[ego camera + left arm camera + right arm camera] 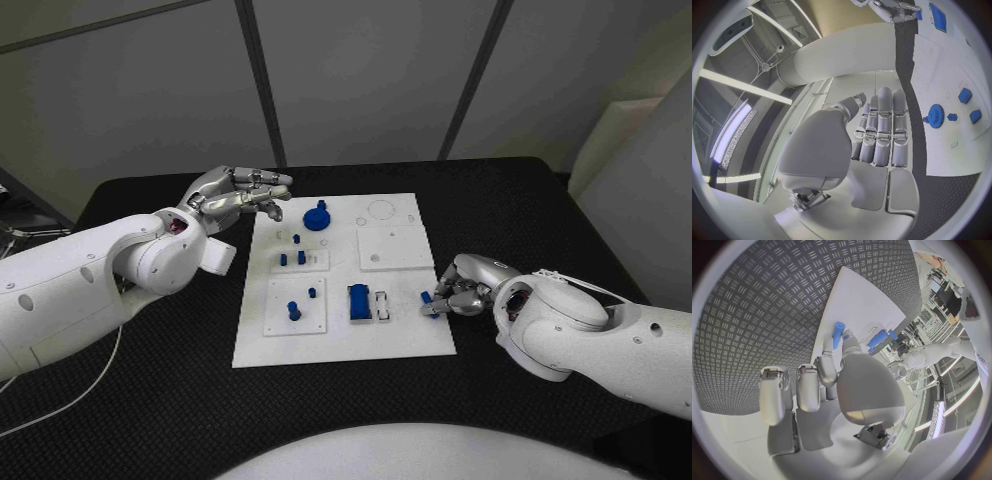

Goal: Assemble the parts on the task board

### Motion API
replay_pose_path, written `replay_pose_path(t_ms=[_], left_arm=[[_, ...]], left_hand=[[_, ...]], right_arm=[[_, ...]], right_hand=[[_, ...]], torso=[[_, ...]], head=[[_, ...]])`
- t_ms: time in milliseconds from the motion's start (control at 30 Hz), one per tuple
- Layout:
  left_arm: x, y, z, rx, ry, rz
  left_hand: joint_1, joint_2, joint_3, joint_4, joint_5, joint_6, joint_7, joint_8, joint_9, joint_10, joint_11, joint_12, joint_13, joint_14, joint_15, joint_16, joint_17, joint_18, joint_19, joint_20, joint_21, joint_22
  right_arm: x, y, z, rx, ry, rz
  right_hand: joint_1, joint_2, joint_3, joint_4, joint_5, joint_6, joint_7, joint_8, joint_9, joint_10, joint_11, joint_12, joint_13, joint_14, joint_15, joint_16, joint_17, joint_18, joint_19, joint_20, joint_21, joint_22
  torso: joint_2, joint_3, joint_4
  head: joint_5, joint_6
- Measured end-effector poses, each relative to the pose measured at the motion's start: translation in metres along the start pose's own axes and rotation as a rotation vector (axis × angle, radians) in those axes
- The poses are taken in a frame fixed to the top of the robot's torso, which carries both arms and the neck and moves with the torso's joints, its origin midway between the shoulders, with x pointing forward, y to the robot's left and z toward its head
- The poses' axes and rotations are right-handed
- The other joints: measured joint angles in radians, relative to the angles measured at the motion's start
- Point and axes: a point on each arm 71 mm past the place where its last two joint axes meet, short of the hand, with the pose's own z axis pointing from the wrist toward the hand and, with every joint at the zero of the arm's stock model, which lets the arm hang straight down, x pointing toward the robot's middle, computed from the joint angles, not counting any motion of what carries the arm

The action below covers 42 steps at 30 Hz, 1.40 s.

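Left hand (235,192): hovering off the far left corner of the task board (404,335), fingers loosely curled and apart, nothing in them – in the left wrist view (879,132) laid straight side by side, bare of any part.

Blue gear (316,216): standing on the board's far left part, just beside the left hand's fingertips – nearest piece to that hand; round, so no long axis to line up.

Small blue pegs (293,258): upright in the raised white block on the left strip, nearer the robot than the gear; two more (300,305) in the next block down.

Blue block (358,302): seated upright in the middle of the board's near half, long axis running near-to-far, a white slotted piece (382,305) just beside it.

Square white plate (394,247): right half of the board, bare of blue parts; a faint ring recess (381,210) beyond it.

Blue pin (428,300): at the board's right edge, pinched at the tips of the right hand; in the right wrist view (838,335) a short cylinder, long axis pointing away from the palm, over the board's edge.

Right hand (464,288): fingers closed round that pin, other fingers folded in; raised over the board's right rim.

Deciding relation: likely seats lie leftward from the held pin, toward the centre; right hand nearer, already loaded – exact socket not discernible.
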Motion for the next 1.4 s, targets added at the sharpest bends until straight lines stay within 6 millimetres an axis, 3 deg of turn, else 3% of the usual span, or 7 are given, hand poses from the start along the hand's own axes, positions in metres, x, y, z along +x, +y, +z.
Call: replay_pose_path(t_ms=[100, 267, 433, 533, 800, 1067, 1400], left_arm=[[0.000, 0.000, 0.000, 0.000, 0.000, 0.000], [0.000, 0.001, 0.000, -0.001, 0.000, -0.001], [0.000, 0.001, 0.000, -0.002, 0.000, -0.001], [0.000, 0.001, -0.001, -0.002, -0.001, -0.001], [-0.002, 0.001, -0.002, -0.003, -0.003, 0.000], [-0.001, 0.001, -0.002, -0.004, -0.001, 0.000], [-0.001, 0.001, -0.002, -0.004, -0.001, 0.000]], left_hand=[[0.000, 0.000, 0.000, 0.000, 0.000, 0.000, 0.000, 0.000, 0.000, 0.000, 0.000, 0.000, 0.000, 0.000, 0.000, 0.000, 0.000, 0.000, 0.000, 0.000, 0.000, 0.000], [0.000, 0.000, 0.000, 0.000, 0.000, 0.000, 0.000, 0.000, 0.001, 0.000, 0.000, 0.000, 0.001, 0.000, 0.000, 0.000, 0.000, 0.000, 0.000, 0.000, 0.000, -0.001], [-0.004, 0.004, 0.000, 0.000, 0.000, 0.000, 0.000, 0.000, 0.001, 0.000, 0.000, 0.000, 0.001, 0.000, 0.000, 0.000, 0.000, 0.000, 0.000, 0.000, 0.000, -0.001], [-0.004, 0.004, 0.000, 0.000, 0.000, 0.000, 0.000, 0.000, 0.001, 0.000, 0.000, 0.000, 0.001, 0.000, 0.000, 0.000, 0.000, 0.000, 0.000, 0.000, 0.000, -0.001], [-0.004, 0.004, 0.000, 0.000, 0.000, 0.000, 0.000, 0.000, 0.001, 0.000, 0.000, 0.000, 0.001, 0.000, 0.000, 0.000, 0.000, 0.000, 0.000, 0.000, 0.000, -0.001], [-0.004, 0.004, 0.000, 0.000, 0.000, 0.000, 0.000, 0.000, 0.001, 0.000, 0.000, 0.000, 0.001, 0.000, 0.000, 0.000, 0.000, 0.000, 0.000, 0.000, 0.000, -0.001], [-0.004, 0.004, 0.000, 0.000, 0.000, 0.000, 0.000, 0.000, 0.001, 0.000, 0.000, 0.000, 0.001, 0.000, 0.000, 0.000, 0.000, 0.000, 0.000, 0.000, 0.000, -0.001]], right_arm=[[0.000, 0.002, 0.001, -0.004, -0.006, -0.008], [0.001, 0.009, 0.003, -0.019, -0.018, -0.027], [0.001, 0.015, 0.004, -0.031, -0.029, -0.051], [0.001, 0.017, 0.003, -0.034, -0.033, -0.059], [0.005, 0.015, -0.004, -0.001, 0.009, 0.040], [0.013, 0.020, -0.010, 0.031, 0.056, 0.202], [0.017, 0.035, -0.008, 0.017, 0.068, 0.289]], right_hand=[[0.013, 0.013, 0.004, -0.012, 0.000, 0.002, -0.001, -0.001, 0.000, 0.002, -0.002, 0.000, 0.003, -0.001, -0.001, 0.000, 0.000, 0.000, 0.000, 0.000, 0.000, 0.000], [0.079, 0.036, 0.029, -0.071, 0.076, 0.010, -0.007, -0.013, -0.001, 0.000, -0.011, -0.003, 0.003, 0.000, -0.008, 0.000, 0.000, 0.000, 0.000, 0.000, 0.000, 0.000], [0.091, 0.027, 0.059, -0.122, 0.124, 0.010, -0.007, -0.021, -0.029, 0.000, -0.011, -0.008, 0.001, -0.003, -0.011, 0.000, 0.000, 0.000, 0.000, -0.008, 0.000, 0.000], [0.091, 0.027, 0.064, -0.133, 0.155, 0.010, -0.007, -0.020, -0.037, 0.000, -0.011, -0.008, -0.001, -0.003, -0.011, 0.000, 0.000, 0.000, 0.000, -0.008, 0.000, 0.000], [0.065, 0.053, 0.068, -0.143, 0.210, 0.009, -0.007, -0.021, -0.048, 0.000, -0.011, -0.018, -0.005, -0.003, -0.011, 0.000, 0.000, 0.000, 0.000, -0.008, 0.000, 0.000], [0.047, 0.085, 0.049, -0.134, 0.228, 0.006, -0.004, -0.017, -0.056, -0.002, -0.009, -0.018, -0.003, -0.004, -0.011, 0.000, 0.000, 0.000, 0.000, -0.008, 0.000, 0.000], [0.035, 0.096, 0.032, -0.123, 0.230, 0.010, -0.008, -0.017, -0.060, -0.002, -0.009, -0.017, 0.003, -0.004, -0.011, 0.000, 0.000, 0.000, 0.000, -0.008, 0.000, 0.000]], torso=[[0.000, 0.0000, 0.0000], [0.000, 0.0000, 0.0004], [0.000, -0.0005, 0.0012], [0.000, -0.0006, 0.0012], [-0.001, -0.0011, 0.0012], [-0.001, -0.0012, 0.0021], [0.000, -0.0014, 0.0013]], head=[[0.001, -0.002], [0.002, -0.003], [0.004, -0.005], [0.006, -0.004], [0.012, -0.004], [0.015, -0.002], [0.022, -0.003]])
